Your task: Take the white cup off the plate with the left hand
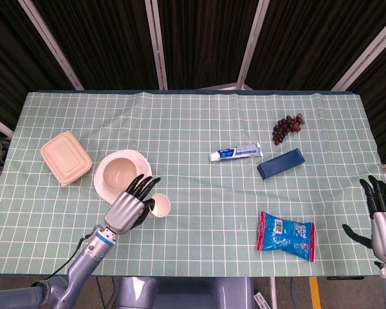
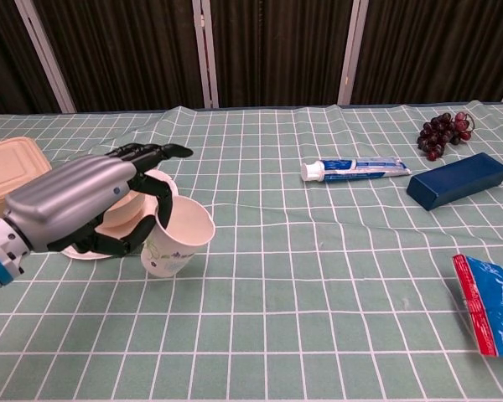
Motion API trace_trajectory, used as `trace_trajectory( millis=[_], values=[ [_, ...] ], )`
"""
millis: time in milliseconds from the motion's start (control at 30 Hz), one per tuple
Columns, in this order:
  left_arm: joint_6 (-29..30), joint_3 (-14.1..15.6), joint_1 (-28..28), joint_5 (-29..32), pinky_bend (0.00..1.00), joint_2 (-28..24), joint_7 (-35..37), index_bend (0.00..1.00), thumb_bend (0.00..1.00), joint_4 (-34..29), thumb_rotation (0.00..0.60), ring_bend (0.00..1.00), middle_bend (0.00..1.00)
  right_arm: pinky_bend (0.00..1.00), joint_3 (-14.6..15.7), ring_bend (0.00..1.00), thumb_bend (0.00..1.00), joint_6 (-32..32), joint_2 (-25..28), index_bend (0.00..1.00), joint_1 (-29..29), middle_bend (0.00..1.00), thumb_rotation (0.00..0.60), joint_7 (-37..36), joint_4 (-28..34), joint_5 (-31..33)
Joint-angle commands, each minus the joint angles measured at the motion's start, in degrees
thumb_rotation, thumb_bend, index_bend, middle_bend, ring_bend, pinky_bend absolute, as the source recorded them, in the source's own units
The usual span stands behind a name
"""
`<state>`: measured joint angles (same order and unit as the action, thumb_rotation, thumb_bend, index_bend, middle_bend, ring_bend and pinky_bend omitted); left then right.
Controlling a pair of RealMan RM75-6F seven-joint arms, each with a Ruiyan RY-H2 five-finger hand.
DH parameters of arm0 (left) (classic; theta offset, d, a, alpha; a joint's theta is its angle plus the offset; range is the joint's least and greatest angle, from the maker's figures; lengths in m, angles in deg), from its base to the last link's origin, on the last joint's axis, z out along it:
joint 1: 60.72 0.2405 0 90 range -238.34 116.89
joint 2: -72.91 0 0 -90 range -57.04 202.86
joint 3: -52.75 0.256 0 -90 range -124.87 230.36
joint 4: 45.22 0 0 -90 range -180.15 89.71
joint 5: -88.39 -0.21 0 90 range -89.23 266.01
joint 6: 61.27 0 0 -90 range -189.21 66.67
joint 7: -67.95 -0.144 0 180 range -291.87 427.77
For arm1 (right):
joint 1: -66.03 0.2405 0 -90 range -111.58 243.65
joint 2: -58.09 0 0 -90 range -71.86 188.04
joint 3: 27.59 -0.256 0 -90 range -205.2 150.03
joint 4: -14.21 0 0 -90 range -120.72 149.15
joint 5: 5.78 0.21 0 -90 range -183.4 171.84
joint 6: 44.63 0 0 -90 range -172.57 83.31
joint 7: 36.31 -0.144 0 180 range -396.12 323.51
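Note:
My left hand grips the white cup near the front of the table, right of the plate. The cup is tilted, its mouth turned to the right, and its base is at or just above the cloth. The white plate lies behind and to the left, with a beige bowl on it. My right hand stays at the table's front right corner, fingers spread, holding nothing.
A beige lidded box sits left of the plate. Toothpaste, a dark blue box, grapes and a blue-red snack bag lie on the right half.

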<state>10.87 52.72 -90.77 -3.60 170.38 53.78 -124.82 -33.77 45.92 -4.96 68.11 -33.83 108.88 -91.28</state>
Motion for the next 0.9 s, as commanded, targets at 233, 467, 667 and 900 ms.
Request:
trace_trajectory(
  millis=[233,467,667,900],
  values=[
    [2.2,4.1,2.3,-3.2,0.00,0.2,4.5,0.56,0.65,4.4,0.600,0.00,0.00,0.00,0.0,0.00,0.04,0.1,0.0,0.03,0.0,0.00,0.600,-0.1,0.0,-0.2],
    [3.0,5.3,3.5,-3.8,0.00,-2.4,5.6,0.47,0.48,3.7,0.600,0.00,0.00,0.00,0.1,0.00,0.04,-0.3,-0.3,0.03,0.1,0.00,0.600,0.5,-0.1,-0.2],
    [3.1,5.4,4.4,-3.3,0.00,-5.0,5.3,0.32,0.34,3.1,0.600,0.00,0.00,0.00,0.4,0.00,0.04,-0.5,-0.8,0.03,0.2,0.00,0.600,1.5,0.0,-0.6],
    [2.9,5.0,5.1,-2.5,0.00,-6.8,6.5,0.15,0.27,2.4,0.600,0.00,0.00,0.00,0.3,0.00,0.04,-0.7,-1.0,0.03,0.2,0.00,0.600,2.0,-0.1,-0.3]
  ],
)
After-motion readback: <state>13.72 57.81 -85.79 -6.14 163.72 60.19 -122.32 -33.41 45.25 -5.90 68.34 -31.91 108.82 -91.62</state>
